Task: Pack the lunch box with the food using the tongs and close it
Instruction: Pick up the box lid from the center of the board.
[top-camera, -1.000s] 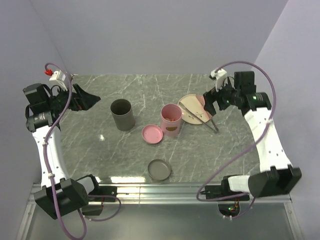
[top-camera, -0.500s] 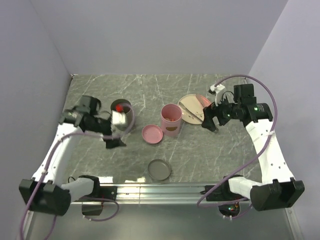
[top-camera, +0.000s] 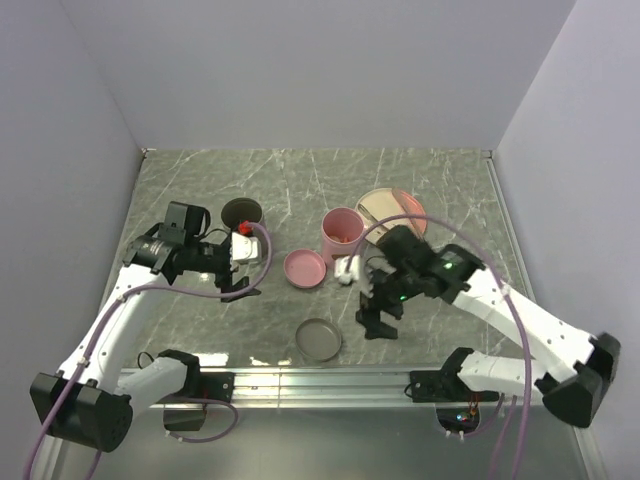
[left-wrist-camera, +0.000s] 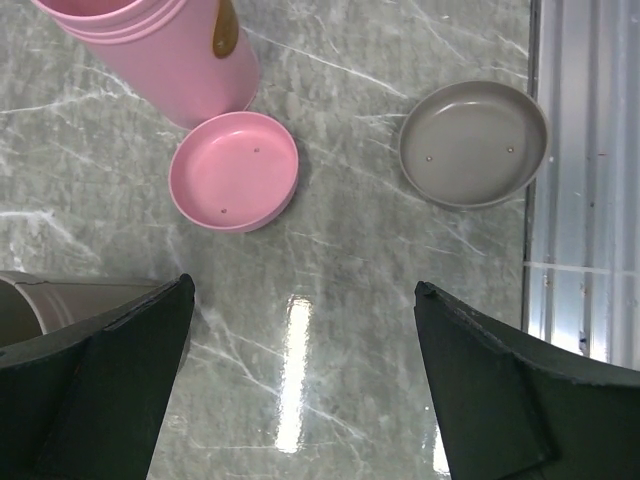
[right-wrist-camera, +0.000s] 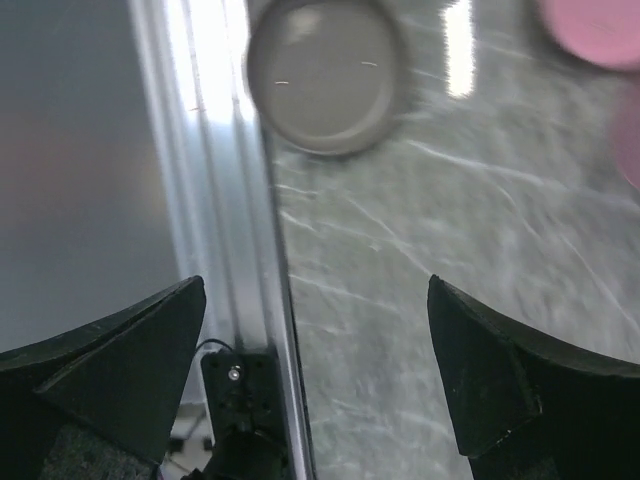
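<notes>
The pink lunch box (top-camera: 341, 232) (left-wrist-camera: 160, 50) stands uncovered mid-table, and its pink lid (top-camera: 305, 268) (left-wrist-camera: 234, 171) lies upturned just left of it. My left gripper (top-camera: 238, 283) (left-wrist-camera: 303, 290) hovers left of the lid, open and holding nothing. My right gripper (top-camera: 375, 310) (right-wrist-camera: 315, 285) is open and bare, well above the front of the table, right of a grey lid (top-camera: 319, 340) (right-wrist-camera: 325, 75). Food shows inside the lunch box, but the tongs are not clearly visible; the right arm covers the area by the plate (top-camera: 382, 203).
A grey canister (top-camera: 242, 211) (left-wrist-camera: 40, 300) stands behind the left wrist. The metal rail (top-camera: 320, 378) (right-wrist-camera: 230, 250) runs along the table's near edge, under the right gripper's left finger. Walls close in at the left, back and right.
The left arm swung in from the left wall to beside the grey canister. The right arm left the plate and dropped to the front centre near the grey lid.
</notes>
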